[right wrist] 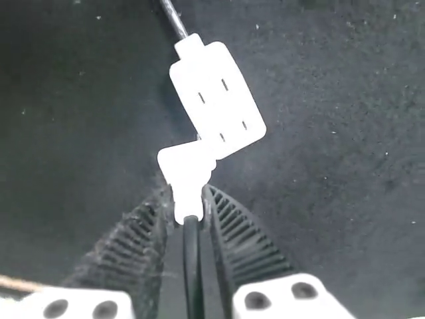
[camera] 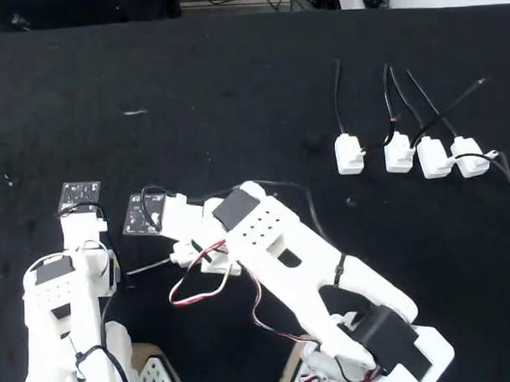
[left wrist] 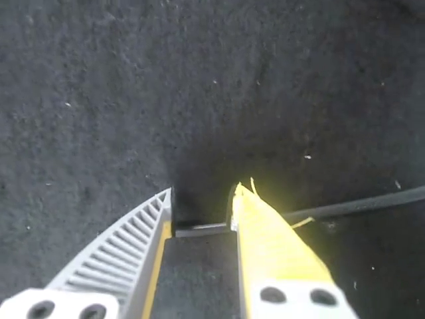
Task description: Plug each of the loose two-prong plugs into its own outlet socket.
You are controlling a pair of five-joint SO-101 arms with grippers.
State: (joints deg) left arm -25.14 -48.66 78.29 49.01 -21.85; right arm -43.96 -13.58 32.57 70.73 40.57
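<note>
My right gripper (right wrist: 188,199) is shut on a white two-prong plug (right wrist: 186,176), whose black cable runs back between the fingers. The plug's head touches the near edge of a white outlet block (right wrist: 218,100) with several slots, lying flat with its own black cable leading away. The prongs are hidden. In the high view this plug and block (camera: 184,254) lie at the tip of the right arm (camera: 273,241), left of centre. My left gripper (left wrist: 202,196) hangs over black mat, open, with a grey finger (left wrist: 143,232) and a yellow finger (left wrist: 265,239). A black cable (left wrist: 372,203) passes between its fingertips.
Several white plug-and-socket pieces (camera: 399,152) with black cables lie in a row at the far right of the black mat (camera: 235,91). The left arm (camera: 70,281) stands at the near left. Red and white wires (camera: 200,285) loop under the right arm.
</note>
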